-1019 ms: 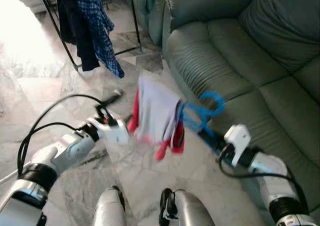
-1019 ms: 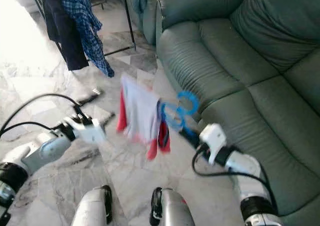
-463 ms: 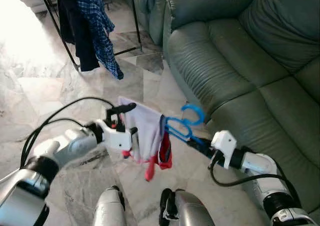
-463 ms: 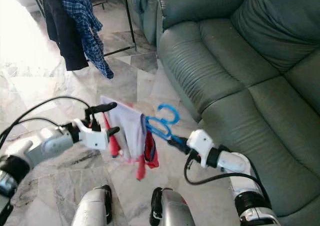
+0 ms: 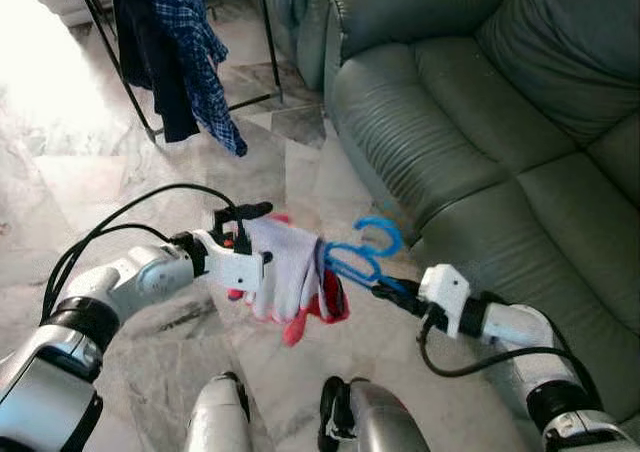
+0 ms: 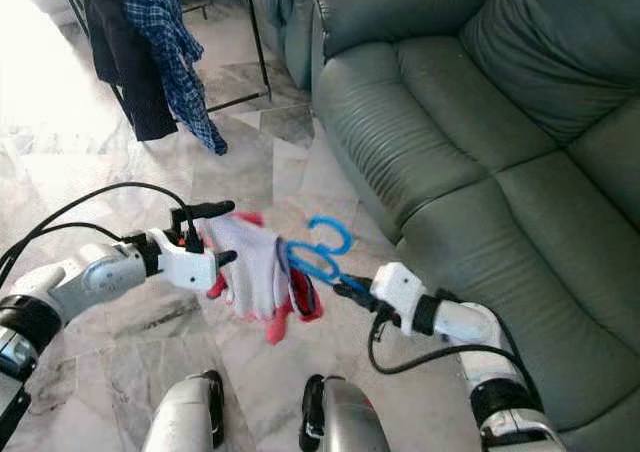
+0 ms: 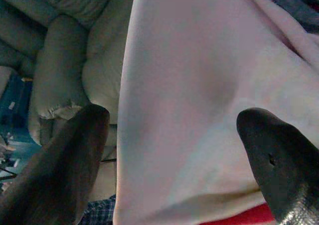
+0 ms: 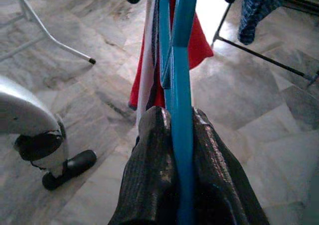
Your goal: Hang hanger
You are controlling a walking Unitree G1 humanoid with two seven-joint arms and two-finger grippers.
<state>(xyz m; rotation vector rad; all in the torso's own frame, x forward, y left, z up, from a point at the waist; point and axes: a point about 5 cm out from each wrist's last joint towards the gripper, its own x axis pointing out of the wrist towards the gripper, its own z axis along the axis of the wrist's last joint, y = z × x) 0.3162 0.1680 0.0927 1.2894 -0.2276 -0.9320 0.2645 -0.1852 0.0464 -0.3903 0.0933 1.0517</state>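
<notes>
Marble floor (image 5: 70,172) beside green sofa (image 5: 480,102): right gripper (image 5: 383,291) clamped on blue hanger (image 5: 355,259) held low ahead, left gripper (image 5: 248,242) spread around its white-and-red garment (image 5: 290,277), likely steadying cloth before carrying to clothes rack (image 5: 170,32).

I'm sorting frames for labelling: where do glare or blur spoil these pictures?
Left and right eye views: window light blows out the floor at top left; the rest is sharp. Left wrist view: the white garment hangs close and soft. Right wrist view: the blue hanger is crisp.
</notes>
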